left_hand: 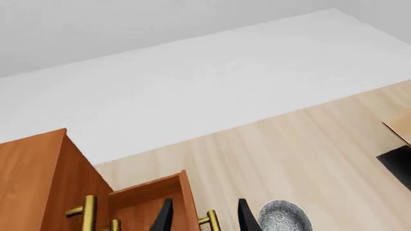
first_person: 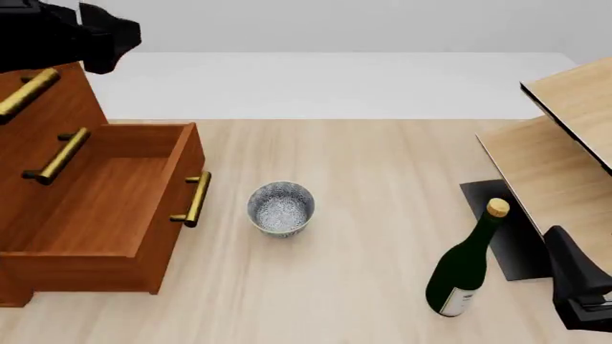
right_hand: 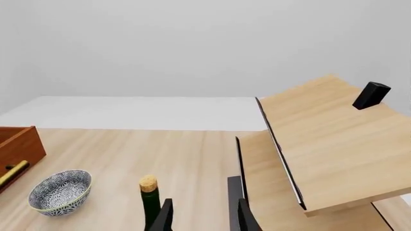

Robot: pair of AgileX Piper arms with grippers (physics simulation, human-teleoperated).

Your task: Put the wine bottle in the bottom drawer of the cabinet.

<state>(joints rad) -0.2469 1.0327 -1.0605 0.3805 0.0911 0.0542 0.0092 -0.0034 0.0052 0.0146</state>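
Right tool: fingers parted with a clear gap, holding nothing. In the right wrist view the wine bottle neck and cork sit just beside one finger, outside the gap; contact can't be told. In the front view the right arm is only partly in frame at the lower right corner, near the bottle.

Left tool: two dark fingertips spread apart, nothing between them. It hangs above the cabinet and the bottom drawer, touching neither as far as visible. The left arm shows as a dark mass at the top left of the front view.

Bottle stands upright on its base on the counter, right side, long axis vertical, cork up, white label low on the body. It is well apart from the drawer, just beside the pale shelf unit and the dark mat under it.

Bottom drawer is pulled out and open, inside bare, brass bar handle on its front facing the bowl.

Counts: one bottle, one patterned bowl between drawer and bottle, one cabinet with three brass handles visible in the front view, one shelf unit, one small black block on the shelf's top board.
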